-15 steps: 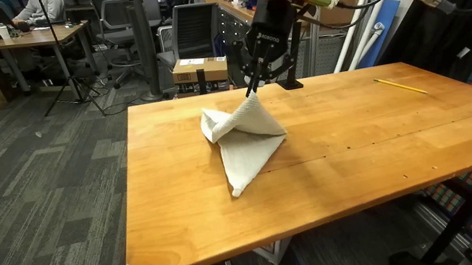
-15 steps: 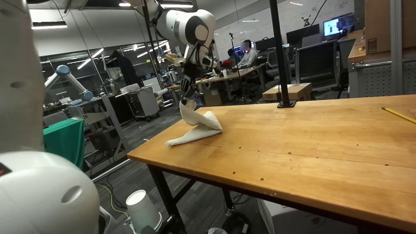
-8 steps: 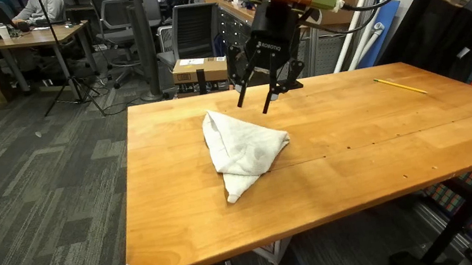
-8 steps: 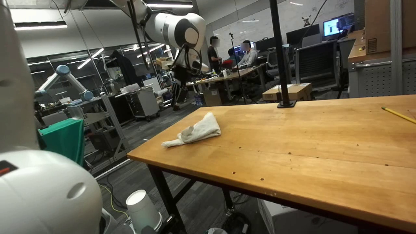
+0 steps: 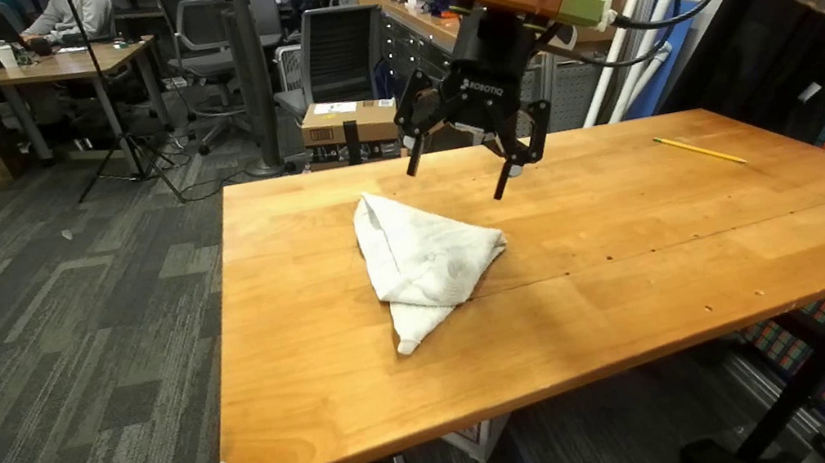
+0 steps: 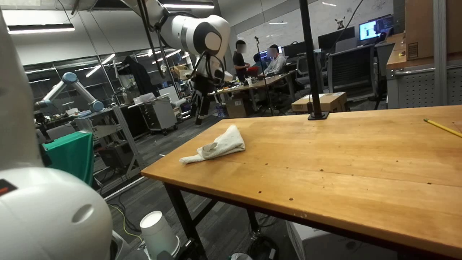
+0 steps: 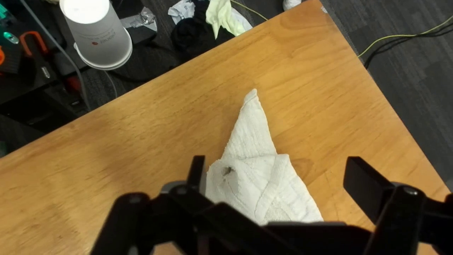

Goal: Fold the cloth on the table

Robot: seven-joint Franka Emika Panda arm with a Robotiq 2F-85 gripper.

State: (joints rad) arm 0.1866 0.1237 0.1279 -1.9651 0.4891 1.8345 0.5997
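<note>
White, wrinkled cloth (image 5: 428, 254) is partly folded, with one pointed tip (image 7: 253, 131) poking out

The cloth lies on the light brown wooden tabletop (image 5: 599, 310), with no part hanging off. The black, two-fingered robot hand (image 5: 455, 184) is up in the air, apart from the cloth. Its dark fingers (image 7: 364, 184) are spread wide and hold nothing. In the wrist view the cloth shows between them, but lower down.

Some of the folding looks done. A big top layer (image 7: 262, 193) lies over the rest, so the cloth makes a fat wedge. It is not neat. The thin tip sticks out past the edge of the top layer. In an exterior view the top layer lifts into a small curl (image 6: 208, 148), and the wrist view shows a little dark dip (image 7: 228, 171) near the tip; I cannot tell how deep it goes.

What is left, I think, is to bring the tip in over the rest and press the curl down. But this may be enough: the task does not say how neat to be. A thin yellow pencil (image 5: 700, 150) lies well away from the cloth, so it should not get in the way.
</note>
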